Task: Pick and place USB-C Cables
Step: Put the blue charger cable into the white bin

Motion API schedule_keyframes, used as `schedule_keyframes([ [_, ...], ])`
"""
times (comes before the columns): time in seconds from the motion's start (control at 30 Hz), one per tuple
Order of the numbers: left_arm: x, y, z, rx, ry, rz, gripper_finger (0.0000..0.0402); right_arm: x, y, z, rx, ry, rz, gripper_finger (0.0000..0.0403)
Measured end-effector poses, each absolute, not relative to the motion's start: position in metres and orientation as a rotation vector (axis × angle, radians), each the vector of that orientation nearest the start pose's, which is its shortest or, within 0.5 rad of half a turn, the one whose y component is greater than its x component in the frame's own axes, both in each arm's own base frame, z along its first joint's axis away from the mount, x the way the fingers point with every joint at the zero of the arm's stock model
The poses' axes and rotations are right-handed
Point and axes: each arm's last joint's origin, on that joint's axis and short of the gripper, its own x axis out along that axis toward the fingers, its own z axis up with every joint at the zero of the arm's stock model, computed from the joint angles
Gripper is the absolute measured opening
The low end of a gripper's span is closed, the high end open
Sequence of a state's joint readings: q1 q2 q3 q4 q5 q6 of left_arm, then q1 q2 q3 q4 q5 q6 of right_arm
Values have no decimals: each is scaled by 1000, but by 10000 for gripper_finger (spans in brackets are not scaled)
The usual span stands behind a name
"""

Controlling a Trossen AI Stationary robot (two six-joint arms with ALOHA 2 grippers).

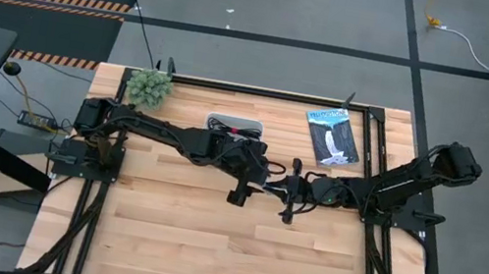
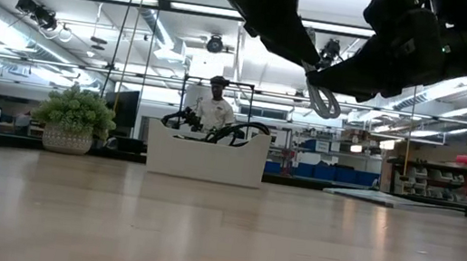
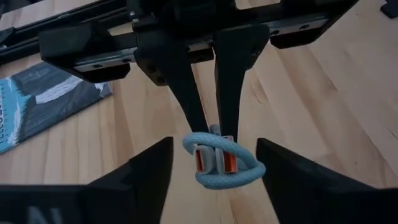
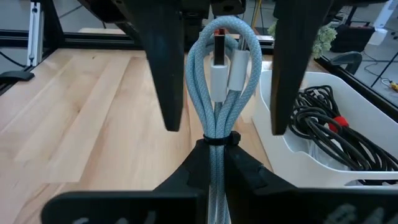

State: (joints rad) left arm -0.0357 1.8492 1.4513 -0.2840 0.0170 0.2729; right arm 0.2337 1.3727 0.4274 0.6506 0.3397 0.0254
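A short light blue-grey cable (image 4: 217, 81), coiled and bound with a black tie, is held above the middle of the table. My right gripper (image 4: 216, 142) is shut on it; it also shows in the left wrist view (image 3: 216, 132). My left gripper (image 3: 214, 142) is open. Its fingers (image 4: 165, 68) stand on either side of the cable's loop end without touching it. Black cables (image 4: 329, 124), one with a red tie (image 4: 339, 119), lie in the white bin (image 1: 237, 122). A white cable shows on the floor. My right gripper pinches the light blue-grey cable's bundled strands at the black tie (image 4: 216, 138) between its two fingers. The fingers come from the table's right and lie along the bundle. The loop end with the two plugs (image 3: 214, 160) sticks out past the fingertips, clear of the table.
A book with a waterfall on its cover lies at the table's far right. A small potted plant (image 1: 148, 87) stands at the far left corner. A person (image 2: 215, 108) shows in the room beyond the table. Bare wood lies toward the near edge (image 1: 223, 263).
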Motion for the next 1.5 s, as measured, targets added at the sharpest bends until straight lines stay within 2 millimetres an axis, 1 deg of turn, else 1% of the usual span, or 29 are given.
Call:
schedule_keyframes([
  [0.2, 417, -16, 257, 263, 670, -144, 166, 247, 50, 171, -55, 283, -83, 32],
  [0.4, 417, -16, 257, 260, 667, -146, 96, 247, 49, 171, -36, 283, -82, 56],
  [0.67, 416, -15, 256, 273, 683, -116, 92, 246, 49, 168, 62, 311, -112, 111],
  [0.73, 411, -14, 258, 297, 717, -91, 96, 244, 49, 166, 79, 338, -118, 128],
  [0.83, 400, -10, 270, 335, 746, -45, 99, 238, 47, 171, 105, 373, -129, 150],
  [0.87, 397, -9, 276, 339, 744, -31, 99, 235, 46, 174, 105, 387, -132, 156],
  [0.93, 389, -4, 282, 341, 773, -10, 97, 230, 42, 184, 109, 400, -142, 165],
  [1.07, 374, 8, 291, 326, 840, 47, 97, 217, 33, 216, 96, 348, -162, 171],
  [1.17, 365, 20, 288, 300, 927, 74, 101, 200, 27, 243, 70, 261, -161, 170],
  [1.27, 357, 33, 282, 266, 1032, 104, 102, 180, 22, 264, 52, 165, -158, 170],
  [1.4, 351, 46, 280, 268, 1084, 171, 103, 154, 17, 283, 48, 54, -155, 170],
  [1.5, 350, 55, 280, 293, 1095, 253, 103, 143, 15, 290, 56, -3, -154, 170],
])
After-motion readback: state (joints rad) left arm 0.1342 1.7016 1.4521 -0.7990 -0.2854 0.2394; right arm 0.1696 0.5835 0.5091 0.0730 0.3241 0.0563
